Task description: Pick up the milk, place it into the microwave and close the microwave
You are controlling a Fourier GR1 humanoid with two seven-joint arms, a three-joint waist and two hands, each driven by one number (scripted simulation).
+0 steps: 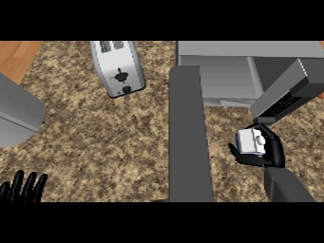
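Note:
A small white milk carton (250, 140) is held above the counter, with my right hand (266, 153) curled round it. It hangs just in front of the open grey microwave (220, 71), whose cavity faces me at the upper right. The microwave's door (189, 137) swings out toward me as a long dark grey slab left of the carton. My left hand (23, 189) rests open at the lower left edge, fingers up.
A silver toaster (117, 68) lies at the upper middle on the speckled brown counter (108, 142). A large grey rounded object (6, 111) stands at the left edge. The microwave's control panel (294, 92) juts out just above my right hand.

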